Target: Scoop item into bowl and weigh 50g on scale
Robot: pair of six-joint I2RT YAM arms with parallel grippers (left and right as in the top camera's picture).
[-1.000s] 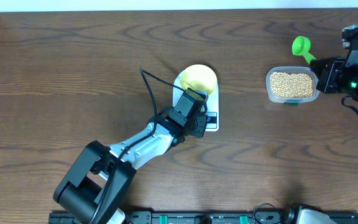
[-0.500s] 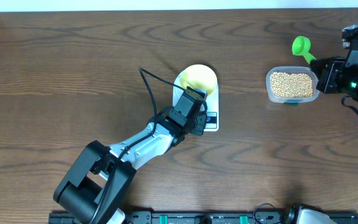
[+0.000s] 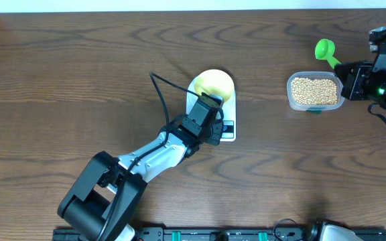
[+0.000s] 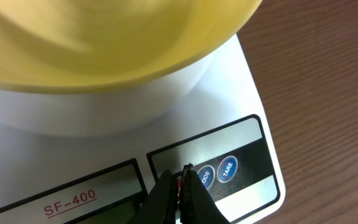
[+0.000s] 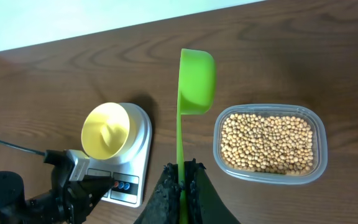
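The pale yellow bowl [image 3: 214, 83] stands empty on the white scale [image 3: 228, 131], also in the left wrist view [image 4: 104, 50] and the right wrist view [image 5: 106, 129]. My left gripper [image 4: 183, 176] is shut, its tips down on the scale's front panel [image 4: 241, 180] at the left-most button, beside the two blue buttons. The tan beans [image 3: 314, 90] fill a clear tub [image 5: 270, 144] at the right. My right gripper [image 5: 183, 169] is shut on the handle of a green scoop [image 5: 196, 71], which is empty and held in the air near the tub.
A black cable [image 3: 159, 94] loops from the left arm over the brown wooden table [image 3: 79, 80]. The left arm [image 3: 153, 154] stretches from the front left toward the scale. The table's far edge meets a white wall [image 5: 73, 18].
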